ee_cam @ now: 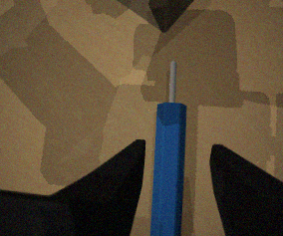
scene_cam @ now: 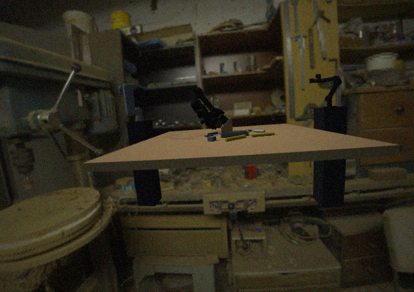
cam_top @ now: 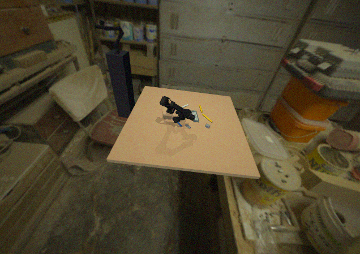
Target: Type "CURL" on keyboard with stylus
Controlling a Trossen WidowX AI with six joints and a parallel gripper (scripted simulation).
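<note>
Stylus (ee_cam: 168, 168) between open end effector (ee_cam: 177, 150) fingers, touching neither

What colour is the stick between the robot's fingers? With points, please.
The stylus (ee_cam: 168, 168) (cam_top: 179, 124) has a blue body and a grey tip (ee_cam: 172, 81). The wrist view shows it best.
</note>
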